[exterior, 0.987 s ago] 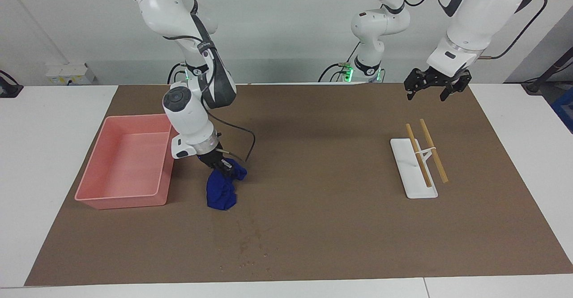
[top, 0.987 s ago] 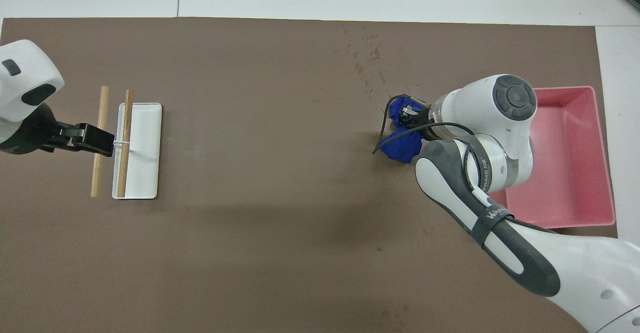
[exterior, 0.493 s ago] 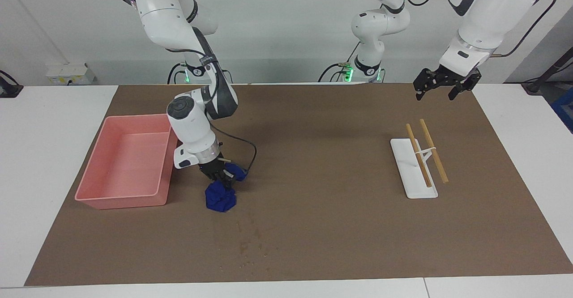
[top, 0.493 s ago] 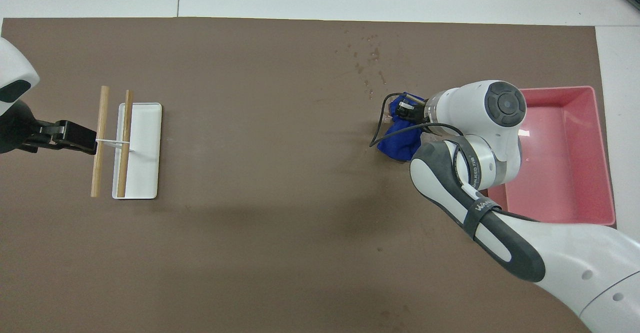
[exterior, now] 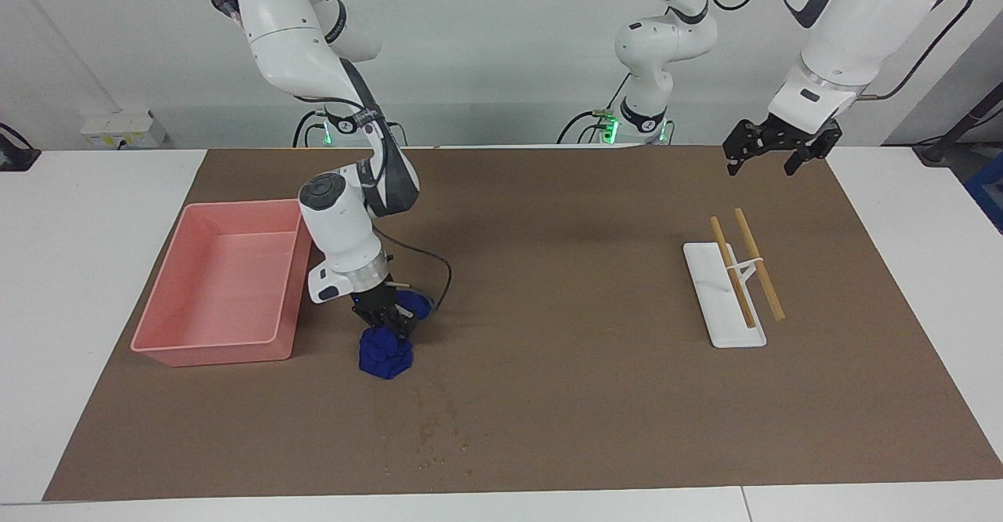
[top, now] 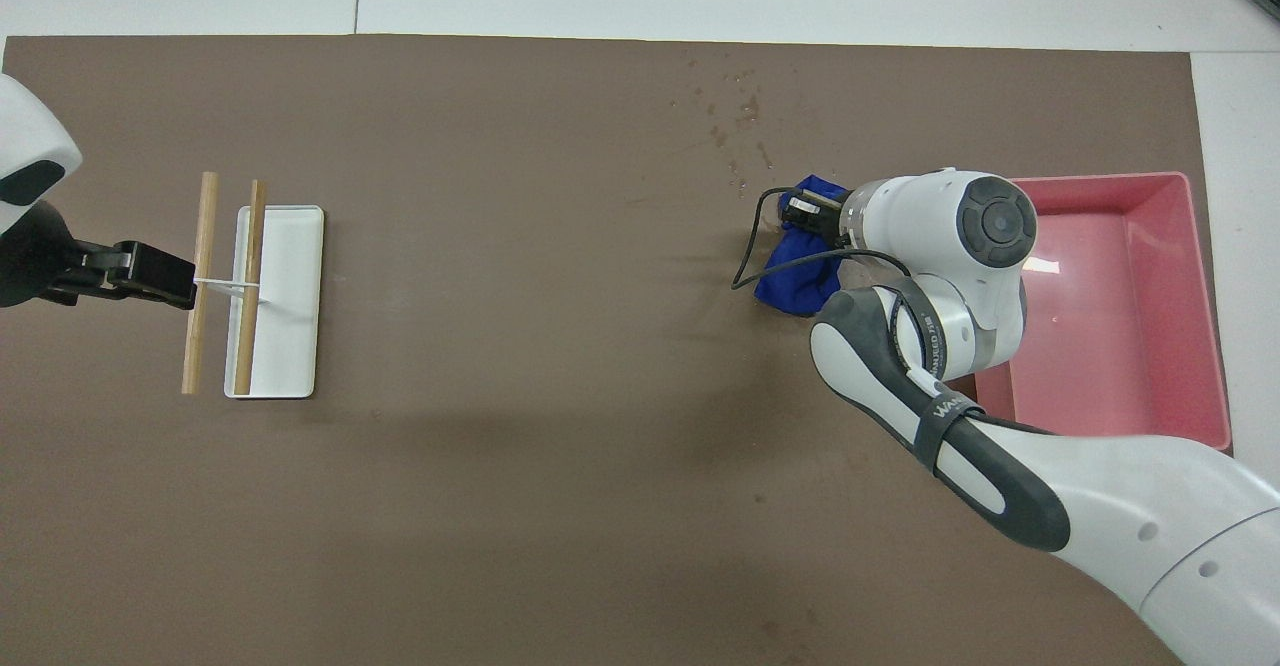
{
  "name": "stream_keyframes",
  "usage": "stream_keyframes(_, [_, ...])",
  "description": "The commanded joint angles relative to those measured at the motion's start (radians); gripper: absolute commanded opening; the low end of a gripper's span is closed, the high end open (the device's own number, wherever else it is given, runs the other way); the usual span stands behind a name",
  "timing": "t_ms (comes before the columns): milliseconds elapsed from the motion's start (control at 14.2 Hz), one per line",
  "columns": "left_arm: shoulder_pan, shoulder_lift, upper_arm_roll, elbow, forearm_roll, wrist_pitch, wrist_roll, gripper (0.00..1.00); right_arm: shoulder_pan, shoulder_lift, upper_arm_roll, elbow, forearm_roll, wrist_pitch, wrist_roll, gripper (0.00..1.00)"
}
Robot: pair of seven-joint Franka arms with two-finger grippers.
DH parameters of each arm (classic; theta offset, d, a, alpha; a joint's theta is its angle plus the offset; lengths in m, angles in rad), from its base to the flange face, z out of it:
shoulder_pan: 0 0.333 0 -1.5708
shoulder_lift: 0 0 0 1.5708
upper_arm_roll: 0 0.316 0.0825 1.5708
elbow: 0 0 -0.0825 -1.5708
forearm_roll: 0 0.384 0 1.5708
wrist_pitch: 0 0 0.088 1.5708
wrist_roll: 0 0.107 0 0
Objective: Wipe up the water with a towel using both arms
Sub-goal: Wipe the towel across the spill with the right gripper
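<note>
Up by the robots' end, the left gripper (exterior: 772, 148) waits with jaws spread and empty above the worktop (exterior: 548, 271), at about the same height as a second ago. Farther out, beside the pink tray (exterior: 211, 346), the right gripper (exterior: 385, 314) is clamped on the towel (exterior: 385, 353). The towel is soft, light and best pinched at a bunched fold, and it has been dragged toward the water (exterior: 439, 436), which it seemingly hasn't reached.
</note>
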Motion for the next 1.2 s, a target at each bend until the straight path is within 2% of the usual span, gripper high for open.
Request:
stream_keyframes(0, [0.005,-0.022,-0.003,-0.022,0.011,0.009,0.006,1.0,-0.006,0.041,0.004,-0.002,-0.029,-0.007,-0.008,0.0])
stream_keyframes(423, [-0.027,-0.022,0.006,-0.019,0.01,0.009,0.006,1.0,0.002,-0.023,0.007,-0.006,-0.029,-0.3,0.126,0.0])
stream_keyframes(564, [-0.14,-0.023,0.122,-0.022,0.01,0.009,0.006,1.0,0.005,-0.049,0.009,-0.02,-0.029,-0.361,0.13,0.0])
stream_keyframes(775, [-0.15,-0.028,0.146,-0.029,0.011,0.012,0.015,1.0,0.009,-0.114,0.016,-0.116,-0.028,-0.42,0.117,0.0])
stream_keyframes(1128, [-0.148,-0.028,0.146,-0.032,0.011,0.009,0.006,1.0,0.009,-0.284,0.045,-0.296,-0.012,-0.525,0.112,0.0])
